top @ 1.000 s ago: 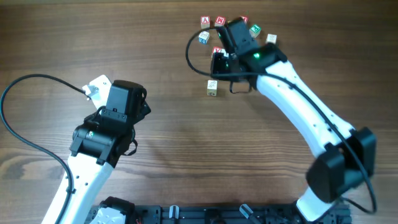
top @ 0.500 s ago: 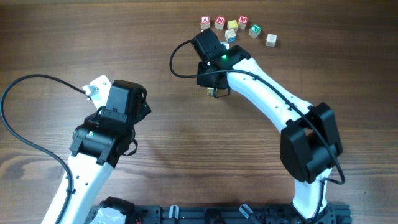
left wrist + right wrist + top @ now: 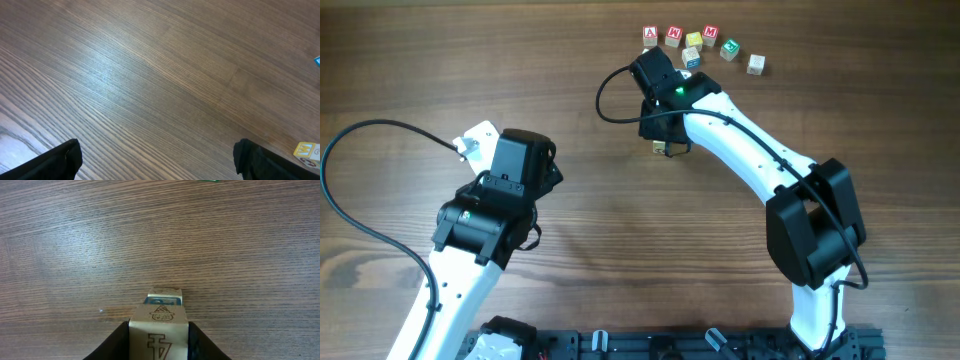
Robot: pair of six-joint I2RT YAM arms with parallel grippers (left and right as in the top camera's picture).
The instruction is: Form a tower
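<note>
Now, the short tower of tiny pale cream wooden letter cubes is seen standing upright on the dark brown wooden table, toward its far side, just below a loose row of small colourful letter cubes. The right gripper is positioned directly over it. Its two black fingers are set close on either side of the top cube, which bears a burnt-in number 4 and a little cone drawing. Whether the wood is pressed or merely flanked cannot be told (the gap is narrow either way). A blue-marked face is glimpsed on the cube beneath. The left gripper is held well apart from all this, on the table's left side, jaws spread wide, only wood grain between them. A yellow-faced cube is caught at the corner of its view.
</note>
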